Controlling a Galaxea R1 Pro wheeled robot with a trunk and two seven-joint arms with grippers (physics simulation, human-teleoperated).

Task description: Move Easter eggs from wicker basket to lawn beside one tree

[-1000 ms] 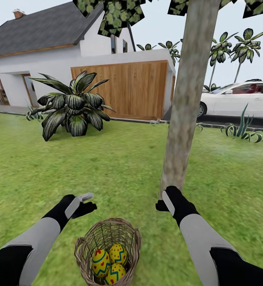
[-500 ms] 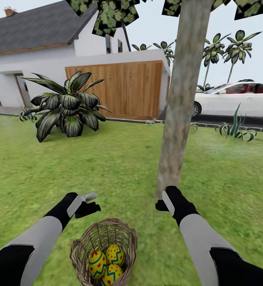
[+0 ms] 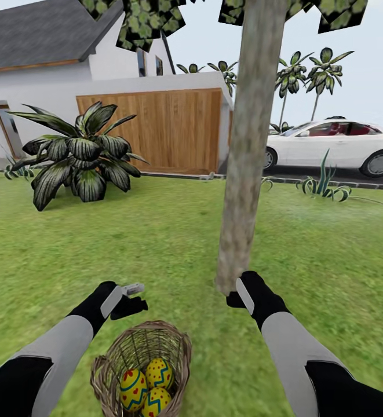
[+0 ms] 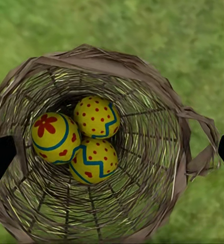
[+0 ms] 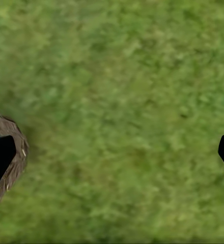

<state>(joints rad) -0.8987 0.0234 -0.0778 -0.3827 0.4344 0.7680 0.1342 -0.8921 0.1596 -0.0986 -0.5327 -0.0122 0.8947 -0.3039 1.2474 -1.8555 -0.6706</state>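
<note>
Yellow eggs point(image 4: 86, 137), all three, lie bunched at the bottom of the basket point(image 3: 101, 370) on the grass point(image 3: 156, 243), straight below the left gripper point(image 4: 112, 152), its fingers spread wide over the rim. The right gripper point(image 5: 112, 152), likewise spread, hangs over bare grass beside the tree point(image 3: 240, 174) trunk.

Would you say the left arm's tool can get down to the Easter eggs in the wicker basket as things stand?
Probably yes. The left tool hangs open above the wicker basket, whose mouth is uncovered, and the three Easter eggs lie bare at the bottom. The deep, narrow walls may crowd its fingers.
</note>
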